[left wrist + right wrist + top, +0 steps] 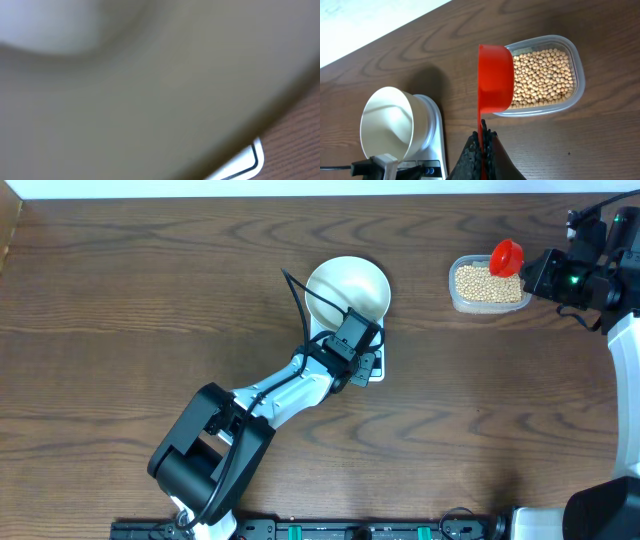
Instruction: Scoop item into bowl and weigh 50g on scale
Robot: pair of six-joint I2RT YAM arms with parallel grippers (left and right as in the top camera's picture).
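Overhead, we find the white bowl (347,288) sitting on the scale (375,372) near the middle of the table (150,300), and it looks empty. So we judge the task to be at its first step, loading the scoop. The left gripper (352,345) is closed at the scale's front panel. The left wrist view is filled by a blur of the bowl's wall, with one corner of the scale showing below it. The right gripper (482,145) is clamped narrowly on the handle of the red scoop (495,77). The scoop's cup hangs over the near end of the clear tub (572,70), well apart from the bowl. All the beans (545,75) we can see lie in that tub. The cup is turned away from the right wrist camera, so we cannot tell whether it holds any. As we read it, the next move calls for dipping the cup into the beans. It must then be levelled so nothing rolls off and carried across the bare table to the bowl. We cannot read the scale's display from any view, so pouring will need to go in small amounts.
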